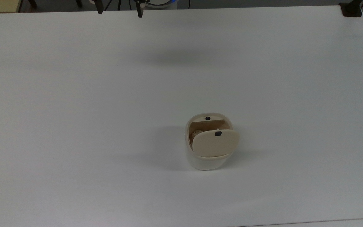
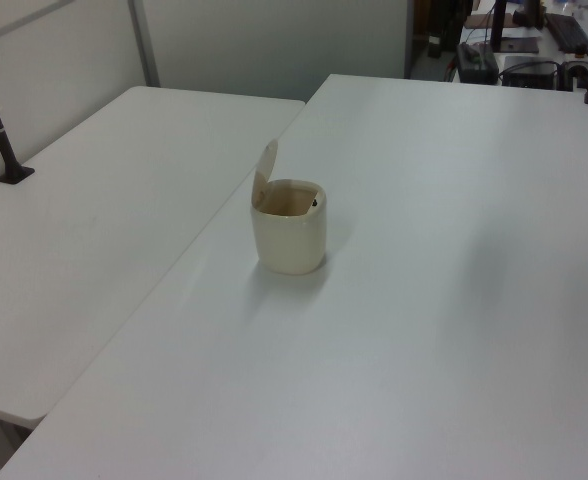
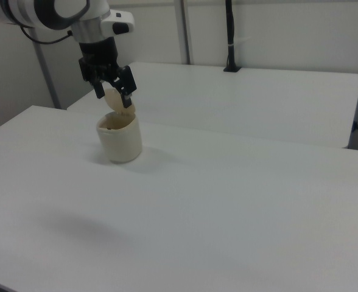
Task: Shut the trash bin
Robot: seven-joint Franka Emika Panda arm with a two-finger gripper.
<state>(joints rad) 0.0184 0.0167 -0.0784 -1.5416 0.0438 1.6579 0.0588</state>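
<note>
Right now I see the trash bin standing mid-table, lid raised; my gripper hangs with fingers spread, holding nothing.

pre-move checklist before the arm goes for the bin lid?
1. Trash bin upright on the table: ok.
2. Lid shut: not ok; it stands raised on its hinge, opening exposed.
3. Hand ready: ok; fingers apart, holding nothing.
4. Lid free of contact: ok; in the left view nothing touches it.
5. Contents below the rim: cannot tell; a pale lump lies inside, height unclear.
6. Hand lined up over the lid: not ok; its shadow falls well away from the bin.
</note>
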